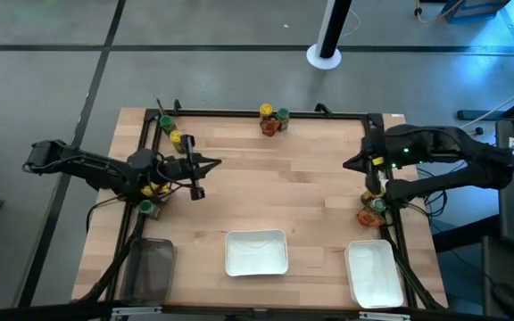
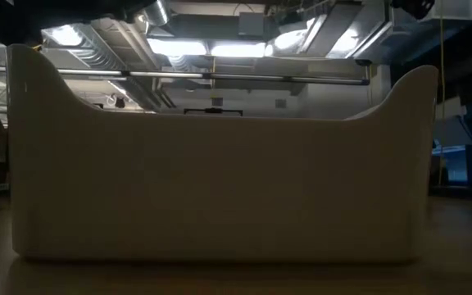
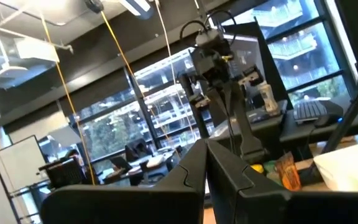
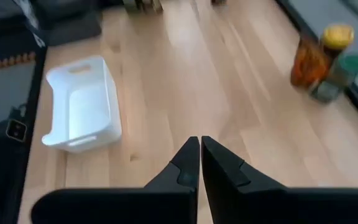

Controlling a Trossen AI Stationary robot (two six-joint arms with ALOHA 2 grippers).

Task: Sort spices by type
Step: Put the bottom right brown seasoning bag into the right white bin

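Spices sit well apart from both end effectors — left end effector and right end effector closed, empty.

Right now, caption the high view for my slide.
Both arms move, fingers shut, over side spice clusters; two white trays sit empty.

One camera looks straight down on my whole table, while the low one sits pressed close against a white tray's wall, facing the ceiling lights beyond. My left wrist camera looks level across toward my right arm; my right wrist camera tilts down over the wood at the same tray.
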